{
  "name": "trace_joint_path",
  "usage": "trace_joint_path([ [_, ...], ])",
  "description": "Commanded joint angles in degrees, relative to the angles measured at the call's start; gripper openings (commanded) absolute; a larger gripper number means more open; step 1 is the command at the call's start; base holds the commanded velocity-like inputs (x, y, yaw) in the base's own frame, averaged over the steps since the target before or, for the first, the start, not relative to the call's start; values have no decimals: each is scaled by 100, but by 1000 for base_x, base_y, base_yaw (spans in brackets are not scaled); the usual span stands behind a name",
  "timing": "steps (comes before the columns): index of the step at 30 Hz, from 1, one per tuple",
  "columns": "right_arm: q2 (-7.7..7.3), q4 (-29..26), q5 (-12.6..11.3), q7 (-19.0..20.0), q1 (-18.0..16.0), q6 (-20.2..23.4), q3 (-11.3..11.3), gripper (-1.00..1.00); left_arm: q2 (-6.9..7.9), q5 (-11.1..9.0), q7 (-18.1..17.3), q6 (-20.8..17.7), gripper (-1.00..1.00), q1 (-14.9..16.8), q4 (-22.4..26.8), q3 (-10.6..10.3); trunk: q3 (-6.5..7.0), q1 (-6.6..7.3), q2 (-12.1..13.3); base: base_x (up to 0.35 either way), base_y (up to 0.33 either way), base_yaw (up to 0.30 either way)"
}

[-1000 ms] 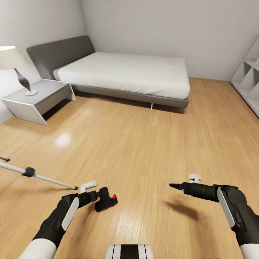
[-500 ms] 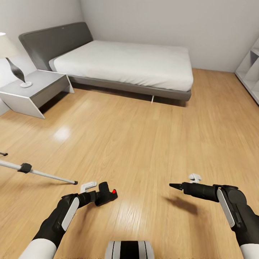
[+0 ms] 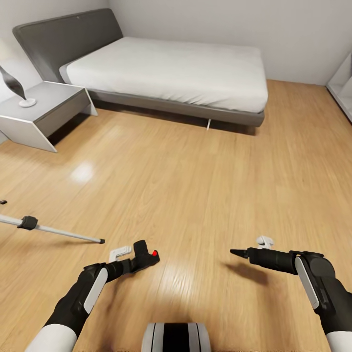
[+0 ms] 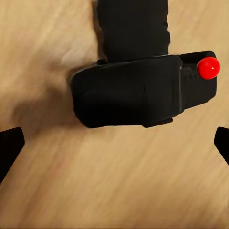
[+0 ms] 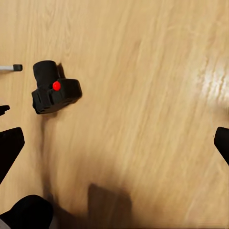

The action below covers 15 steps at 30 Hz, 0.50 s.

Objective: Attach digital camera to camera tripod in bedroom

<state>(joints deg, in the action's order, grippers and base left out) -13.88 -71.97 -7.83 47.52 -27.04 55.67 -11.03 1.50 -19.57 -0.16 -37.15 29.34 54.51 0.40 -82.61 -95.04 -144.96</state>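
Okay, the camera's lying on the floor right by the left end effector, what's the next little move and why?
Probably ease the left end effector down onto the digital camera and close. In the left wrist view the fingers stand wide apart with the camera centred between them, lying on the wood floor ungrasped. The camera tripod leg lies just beyond, so the camera must be picked up first.

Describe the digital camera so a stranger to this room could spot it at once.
Start at the grey-framed white bed and come down the wood floor to the left gripper. The digital camera lies there, a small black box. Its red button sets it apart from the silver tripod leg beside it.
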Motion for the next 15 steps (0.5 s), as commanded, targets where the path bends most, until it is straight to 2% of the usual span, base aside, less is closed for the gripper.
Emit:
trace_joint_path([
  [1, 0, -1, -35, -6, -3, 40, -4, 100, 0, -21, -2, -29, 100, 1, 6, 4, -27, -1, -3, 0, 0, 0],
  [15, 0, -1, -35, -6, -3, 40, -4, 100, 4, -21, 1, -29, 100, 1, 5, 4, -337, -37, -22, 0, 0, 0],
])
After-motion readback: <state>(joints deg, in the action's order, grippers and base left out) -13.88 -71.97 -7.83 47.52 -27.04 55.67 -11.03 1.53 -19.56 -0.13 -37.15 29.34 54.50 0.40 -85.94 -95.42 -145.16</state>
